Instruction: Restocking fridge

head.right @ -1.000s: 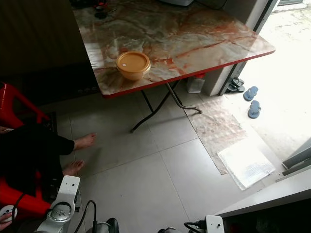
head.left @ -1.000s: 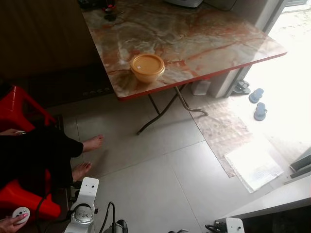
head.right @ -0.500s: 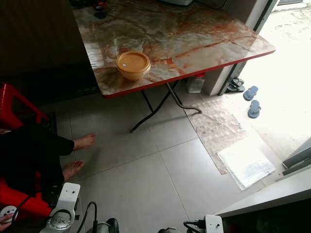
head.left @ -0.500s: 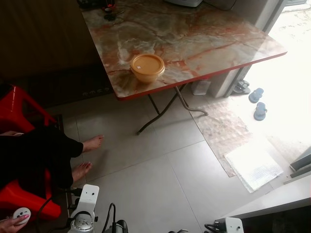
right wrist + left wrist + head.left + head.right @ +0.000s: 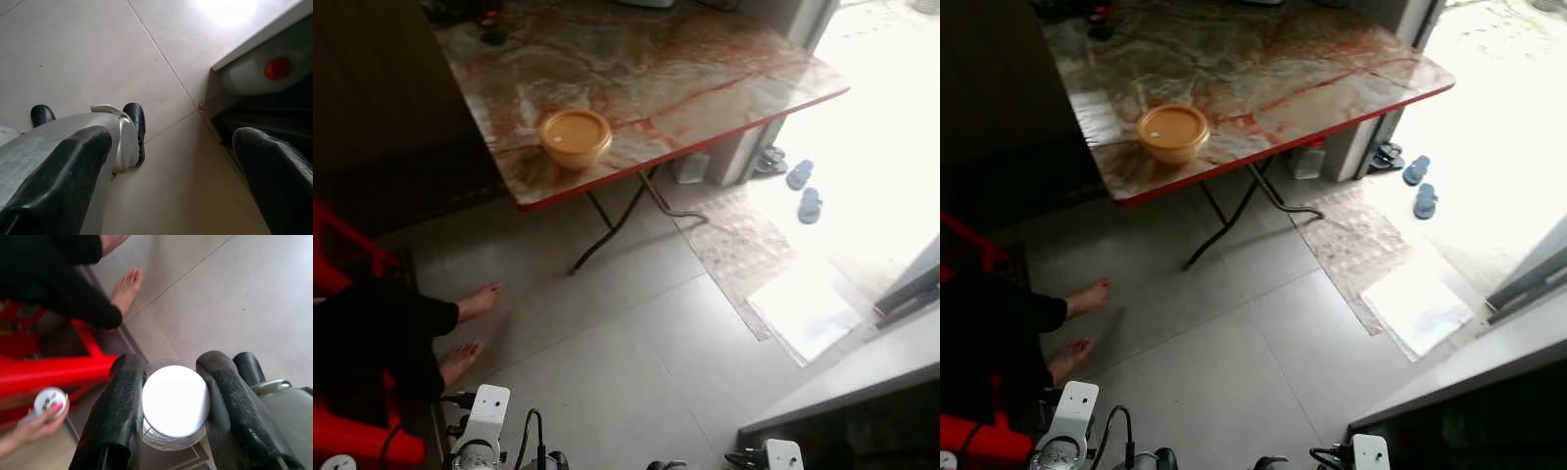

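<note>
Unchanged, left gripper (image 5: 168,401) stays clamped on white-capped jar (image 5: 175,401); camera panned.

A glossy marble-patterned folding table with a red edge (image 5: 705,73) stands on pale grey floor tiles (image 5: 636,352) beside a dark wall (image 5: 372,78); bright daylight floods over a worn patterned mat (image 5: 744,245) from the doorway, red plastic chair (image 5: 352,441) nearby

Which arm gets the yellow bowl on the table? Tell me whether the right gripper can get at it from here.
Probably not. The right gripper hangs open, low over the floor, while the yellow bowl sits far ahead on the marble table; open tiled floor lies between them, so the robot would need to walk closer.
</note>
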`<state>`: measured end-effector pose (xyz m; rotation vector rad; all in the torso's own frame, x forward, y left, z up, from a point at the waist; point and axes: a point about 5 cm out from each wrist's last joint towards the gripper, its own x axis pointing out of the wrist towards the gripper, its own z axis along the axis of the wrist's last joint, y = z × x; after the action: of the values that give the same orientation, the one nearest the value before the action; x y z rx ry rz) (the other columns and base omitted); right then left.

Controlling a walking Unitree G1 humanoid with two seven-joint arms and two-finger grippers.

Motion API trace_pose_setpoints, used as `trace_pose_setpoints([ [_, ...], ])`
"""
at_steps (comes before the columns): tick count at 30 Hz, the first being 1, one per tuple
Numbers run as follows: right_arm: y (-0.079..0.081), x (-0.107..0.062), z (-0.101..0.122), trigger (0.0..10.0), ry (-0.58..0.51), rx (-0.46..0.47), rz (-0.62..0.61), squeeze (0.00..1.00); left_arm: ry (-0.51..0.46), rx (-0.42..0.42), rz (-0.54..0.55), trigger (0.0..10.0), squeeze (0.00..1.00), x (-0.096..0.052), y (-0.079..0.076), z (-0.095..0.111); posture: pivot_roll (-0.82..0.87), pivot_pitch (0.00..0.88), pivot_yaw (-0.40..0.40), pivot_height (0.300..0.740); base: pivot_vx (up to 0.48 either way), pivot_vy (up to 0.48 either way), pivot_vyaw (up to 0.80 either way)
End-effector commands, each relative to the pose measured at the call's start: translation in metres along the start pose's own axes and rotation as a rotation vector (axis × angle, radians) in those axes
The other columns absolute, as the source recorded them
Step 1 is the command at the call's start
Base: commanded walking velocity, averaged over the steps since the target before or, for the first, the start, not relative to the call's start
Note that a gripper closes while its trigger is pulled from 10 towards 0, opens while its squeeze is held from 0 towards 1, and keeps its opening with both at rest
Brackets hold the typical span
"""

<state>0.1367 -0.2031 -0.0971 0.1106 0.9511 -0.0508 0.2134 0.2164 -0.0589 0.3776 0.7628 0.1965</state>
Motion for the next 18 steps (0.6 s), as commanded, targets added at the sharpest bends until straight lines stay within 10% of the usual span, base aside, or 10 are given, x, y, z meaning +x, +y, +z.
trace_pose_setpoints([
  [1,-0.0032,-0.0031,-0.0107,10.0,0.041,0.007,-0.013,0.0,0.033,0.008,0.002,10.0,0.0,-0.0026,-0.0003,-0.0105,-0.08,0.185,-0.059,0.74,0.0,0.0,-0.8],
  [18,-0.0029,-0.0031,-0.012,10.0,0.056,0.005,-0.017,0.0,0.035,0.011,0.005,10.0,0.0,-0.0027,0.0001,-0.0114,-0.08,0.188,-0.058,0.74,0.0,0.0,-0.8],
])
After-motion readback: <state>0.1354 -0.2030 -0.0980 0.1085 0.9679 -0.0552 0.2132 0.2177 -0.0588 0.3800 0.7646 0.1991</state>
